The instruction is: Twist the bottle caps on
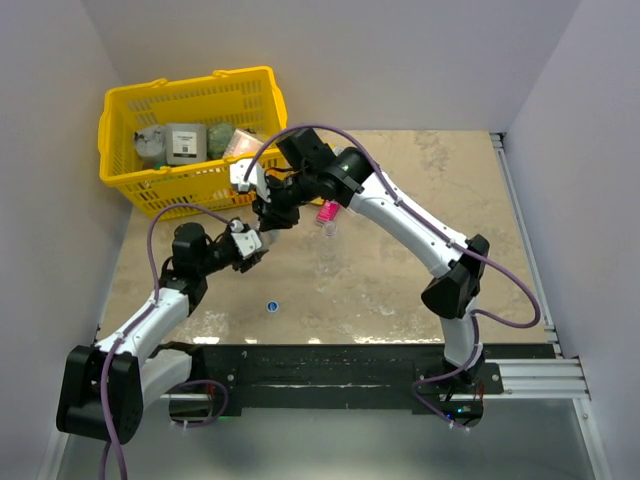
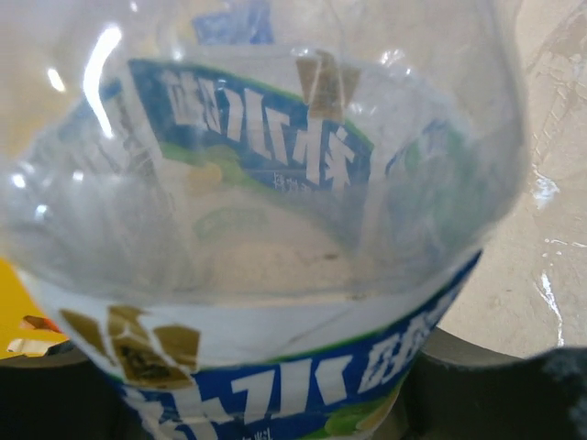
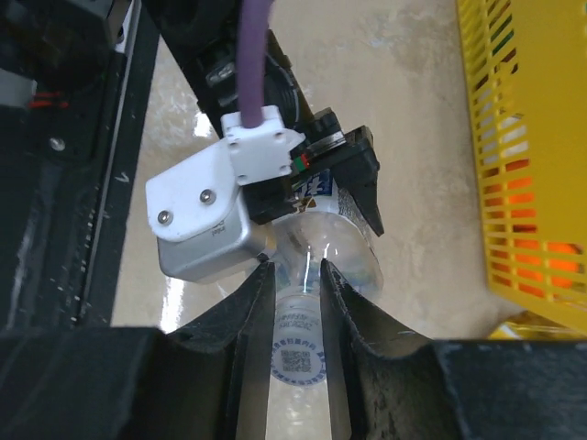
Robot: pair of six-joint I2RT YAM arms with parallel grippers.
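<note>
Right hand [image 3: 295, 275] clamped on cap [image 3: 297, 362]; left hand [image 1: 257, 244] grips bottle [image 3: 353, 252]

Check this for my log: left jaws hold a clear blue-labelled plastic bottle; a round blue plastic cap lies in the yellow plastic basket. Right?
No: the round blue plastic cap lies on the table, not in the yellow plastic basket; see the top view.

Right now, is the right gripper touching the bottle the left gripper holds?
Touching. In the right wrist view the right gripper has both fingers pressed against the bottle at its neck, no gap.
</note>
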